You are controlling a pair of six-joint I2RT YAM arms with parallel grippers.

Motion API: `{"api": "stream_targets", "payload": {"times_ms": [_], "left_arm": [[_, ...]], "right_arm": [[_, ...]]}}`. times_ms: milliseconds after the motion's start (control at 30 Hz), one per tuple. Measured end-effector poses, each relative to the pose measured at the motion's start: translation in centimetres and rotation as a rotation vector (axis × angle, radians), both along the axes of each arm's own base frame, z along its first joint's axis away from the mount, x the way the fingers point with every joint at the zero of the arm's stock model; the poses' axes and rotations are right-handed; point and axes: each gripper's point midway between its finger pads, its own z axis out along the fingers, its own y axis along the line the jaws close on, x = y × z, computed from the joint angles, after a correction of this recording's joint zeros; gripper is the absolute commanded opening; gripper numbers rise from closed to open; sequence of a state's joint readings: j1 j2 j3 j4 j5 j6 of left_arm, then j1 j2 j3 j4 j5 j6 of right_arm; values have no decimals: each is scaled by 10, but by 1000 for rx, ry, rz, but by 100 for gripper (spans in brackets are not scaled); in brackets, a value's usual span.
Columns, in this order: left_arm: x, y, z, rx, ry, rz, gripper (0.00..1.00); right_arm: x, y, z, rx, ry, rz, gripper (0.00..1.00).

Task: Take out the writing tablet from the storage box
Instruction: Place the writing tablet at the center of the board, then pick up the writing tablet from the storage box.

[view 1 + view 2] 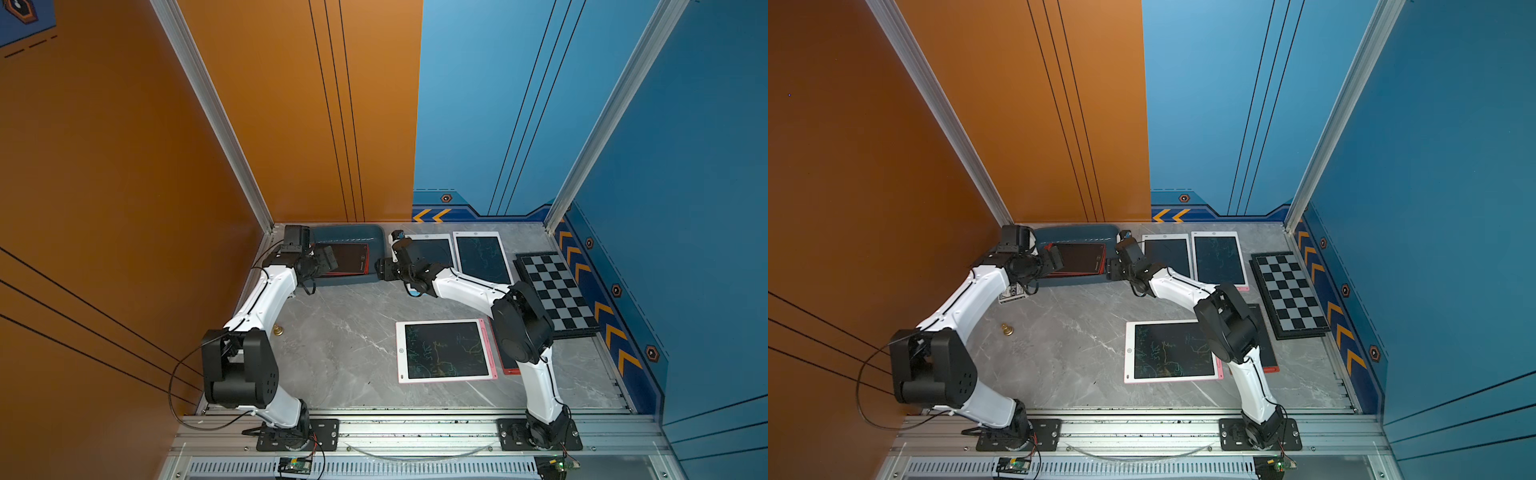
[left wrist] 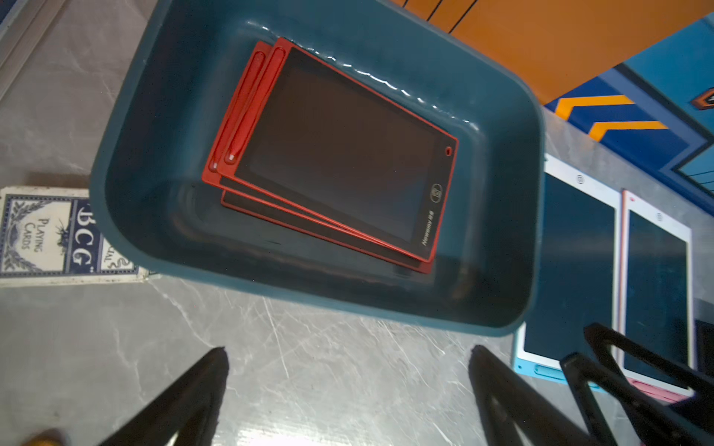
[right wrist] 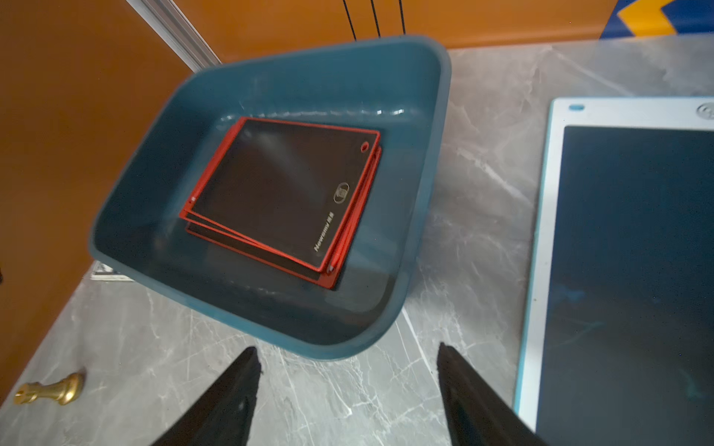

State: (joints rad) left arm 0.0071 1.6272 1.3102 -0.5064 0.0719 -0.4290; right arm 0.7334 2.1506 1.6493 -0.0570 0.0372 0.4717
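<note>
**Findings.** The storage box sat at the table's back left corner, close to the orange wall. Inside lay a fanned stack of red-framed writing tablets, seemingly three, flat on the box floor; none was lifted. The left gripper hovered above the box's left end, fingers spread wide and empty. The right gripper hung just beside the box's right end, fingers likewise apart, holding nothing.

**Risks, as judged.** Both arms pointed at one small box, so they could collide. The tablets were thin and lay flat, offering the fingers little edge. A pinch could catch two at once or drag the lower ones askew. Prying against a low wall could slide or tip the light box. A stylus clipped in a tablet's side slot could shake loose.

**Surface and room.** The orange wall and a blue wall enclosed a grey marble-look table. On the table lay:
- a chequered board at the right;
- three white-framed tablets;
- one dark tablet partly under the right arm;
- a playing-card box just beside the storage box;
- a brass chess piece near the left arm.
</note>
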Motion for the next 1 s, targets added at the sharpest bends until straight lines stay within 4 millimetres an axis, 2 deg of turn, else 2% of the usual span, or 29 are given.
{"api": "stream_targets", "payload": {"times_ms": [167, 333, 533, 700, 1000], "left_arm": [[36, 15, -30, 4, 55, -16, 98], [61, 29, -58, -1, 94, -27, 98], [79, 38, -73, 42, 120, -55, 98], [92, 42, -82, 74, 134, -78, 98], [102, 52, -103, 145, 185, -112, 98]], "right_arm": [[5, 2, -23, -90, 22, -40, 68], [15, -6, -27, -159, 10, -95, 66], [23, -6, -22, -196, -2, -105, 64], [29, -3, -35, -214, 11, -102, 63], [44, 0, -41, -203, 18, -105, 64]]}}
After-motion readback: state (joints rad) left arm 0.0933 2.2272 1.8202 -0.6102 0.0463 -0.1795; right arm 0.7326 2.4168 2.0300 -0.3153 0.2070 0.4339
